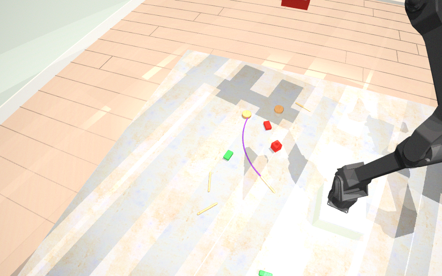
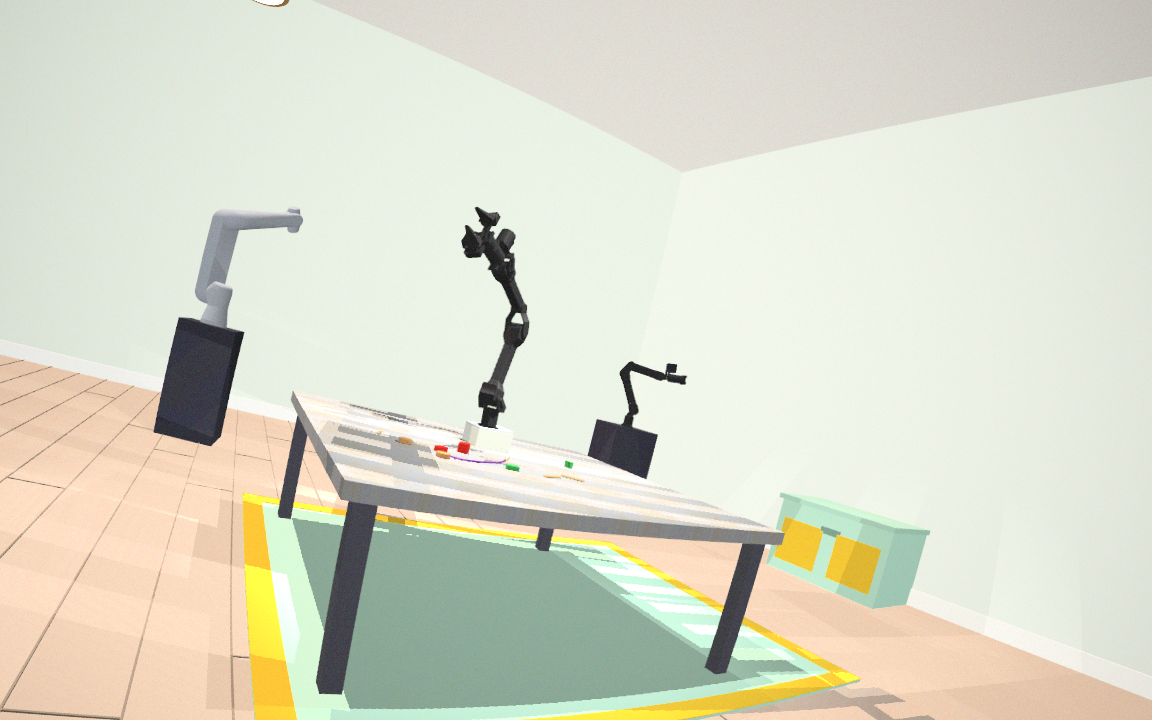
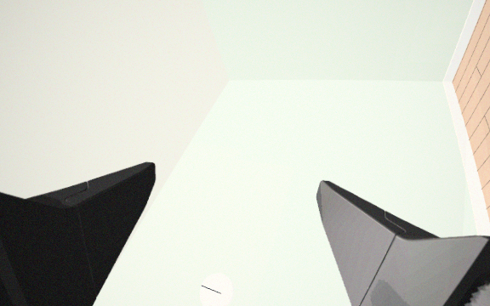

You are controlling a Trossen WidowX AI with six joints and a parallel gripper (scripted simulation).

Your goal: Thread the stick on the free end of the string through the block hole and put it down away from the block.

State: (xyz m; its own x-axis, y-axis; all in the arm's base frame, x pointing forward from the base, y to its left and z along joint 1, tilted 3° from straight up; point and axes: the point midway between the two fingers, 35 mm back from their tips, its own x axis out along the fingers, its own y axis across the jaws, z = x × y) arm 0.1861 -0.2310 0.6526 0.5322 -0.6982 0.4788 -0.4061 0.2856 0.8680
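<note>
The block (image 1: 276,146) (image 2: 463,447) is a red cube with a dark round hole mark on its upward face in the top view. It sits on the table (image 1: 88,240) (image 2: 562,517). The purple string (image 1: 243,144) runs in a curve from the pale yellow button (image 1: 246,114) to the thin stick (image 1: 267,184). String and stick lie on the table beside the block, outside its hole. My gripper (image 2: 473,222) (image 3: 238,180) is open and empty, raised high above the table and far from the stick. It is out of view in the top view.
A small red piece (image 1: 267,125) and a brown button (image 1: 279,109) lie beyond the block. Loose sticks (image 1: 302,106) (image 1: 209,181) (image 1: 207,208) lie on both sides. Green pieces (image 1: 228,155) (image 1: 265,273) lie farther out. The white arm base (image 1: 339,224) stands near the string's stick.
</note>
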